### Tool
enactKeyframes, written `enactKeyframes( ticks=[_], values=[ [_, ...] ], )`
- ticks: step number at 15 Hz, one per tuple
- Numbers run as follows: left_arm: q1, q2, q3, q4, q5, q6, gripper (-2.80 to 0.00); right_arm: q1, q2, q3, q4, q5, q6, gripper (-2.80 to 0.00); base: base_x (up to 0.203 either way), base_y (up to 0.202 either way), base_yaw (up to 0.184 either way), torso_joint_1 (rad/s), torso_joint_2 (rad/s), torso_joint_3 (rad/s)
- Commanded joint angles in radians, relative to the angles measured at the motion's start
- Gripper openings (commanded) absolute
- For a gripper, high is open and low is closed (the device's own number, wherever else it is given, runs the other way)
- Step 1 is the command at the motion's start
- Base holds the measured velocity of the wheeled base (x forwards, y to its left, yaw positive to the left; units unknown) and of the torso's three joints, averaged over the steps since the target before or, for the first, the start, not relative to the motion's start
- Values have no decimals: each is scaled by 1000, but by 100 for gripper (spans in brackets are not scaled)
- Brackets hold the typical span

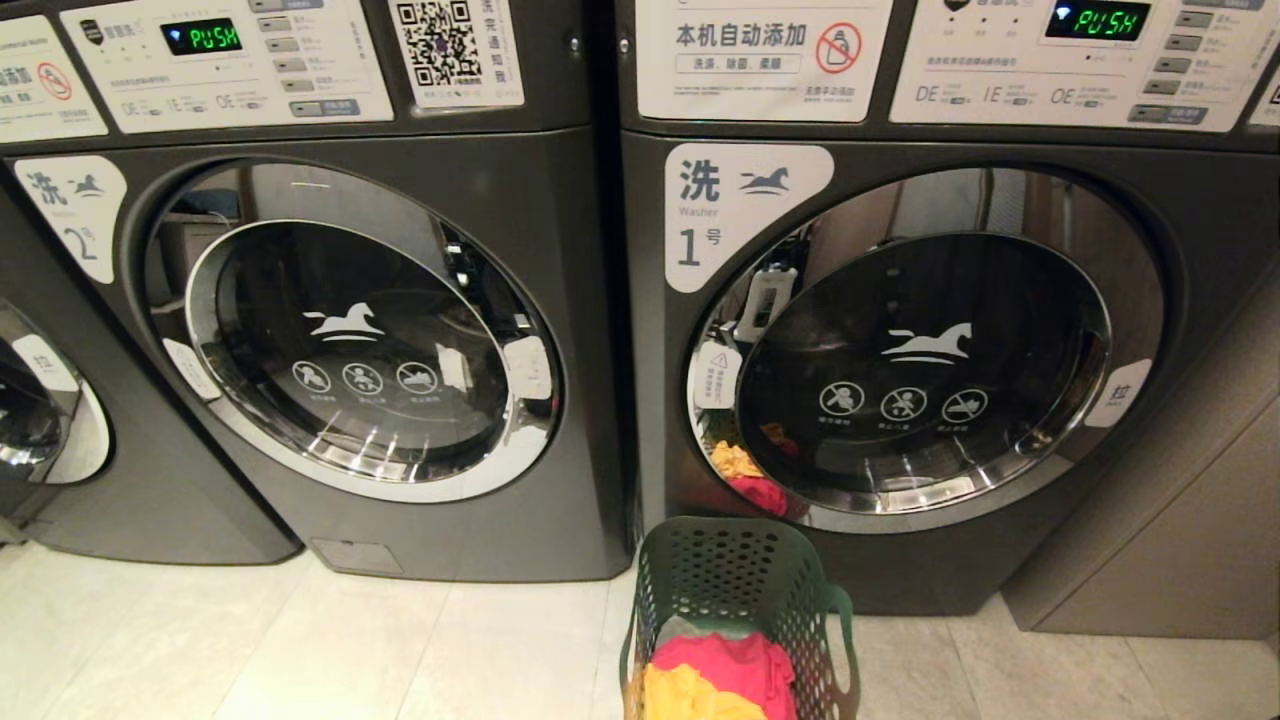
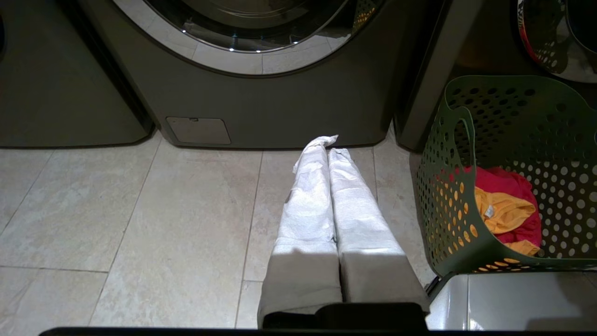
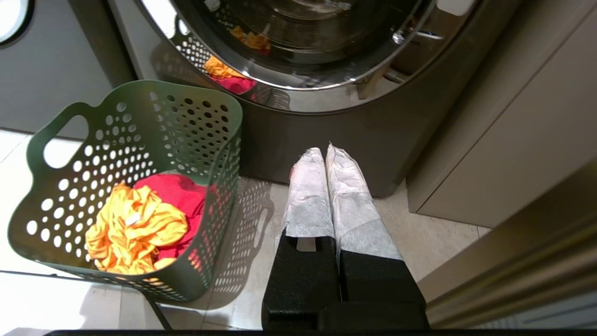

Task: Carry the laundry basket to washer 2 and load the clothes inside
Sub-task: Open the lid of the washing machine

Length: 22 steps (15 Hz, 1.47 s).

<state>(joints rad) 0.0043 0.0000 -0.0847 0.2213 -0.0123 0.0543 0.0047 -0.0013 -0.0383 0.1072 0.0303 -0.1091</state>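
Dark green perforated plastic laundry basket (image 1: 740,610) with flared rim and oval cut-out handles, standing on the pale tiled floor (image 1: 300,650) just in front of the lower left corner of the dark grey front-loading washer labelled "1" (image 1: 1150,300), not before washer 2 (image 1: 560,300), the like grey machine with a chrome-ringed round glass door next to it on the left. Clothes lie loose in the basket: a bright yellow soft garment (image 3: 130,233) over a pink-red garment (image 3: 179,193), with a grey-green piece (image 1: 690,632) at the back. Both washer doors appear closed. Left tool (image 2: 329,149) and right tool (image 3: 326,156), each with white-wrapped fingers pressed fully together and holding nothing, hang low over the floor either side of the basket, near but apart from it. Judged risks: loading the nearer washer 1 by mistake, since the basket sits against it; tipping the light basket if only one handle is caught; fabric snagging on the rim.
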Motion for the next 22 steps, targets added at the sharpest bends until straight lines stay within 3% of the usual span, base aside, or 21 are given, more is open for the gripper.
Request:
enactKeyframes(
  ticks=[1,11,19,22],
  values=[
    [0,2,0,1,0,0,-280,0,1,0,0,0,-1,-280,0,-121,-1,1,6,1],
    [0,2,0,1,-3,-1,-280,0,1,0,0,2,-1,-280,0,-5,0,0,0,0],
    [0,2,-1,1,-5,-1,-280,0,1,0,2,3,-1,-280,-1,8,-174,3,2,0],
    [0,1,-1,1,-5,-1,-280,0,1,0,2,3,-1,-280,0,2,-25,1,2,1]
  ],
)
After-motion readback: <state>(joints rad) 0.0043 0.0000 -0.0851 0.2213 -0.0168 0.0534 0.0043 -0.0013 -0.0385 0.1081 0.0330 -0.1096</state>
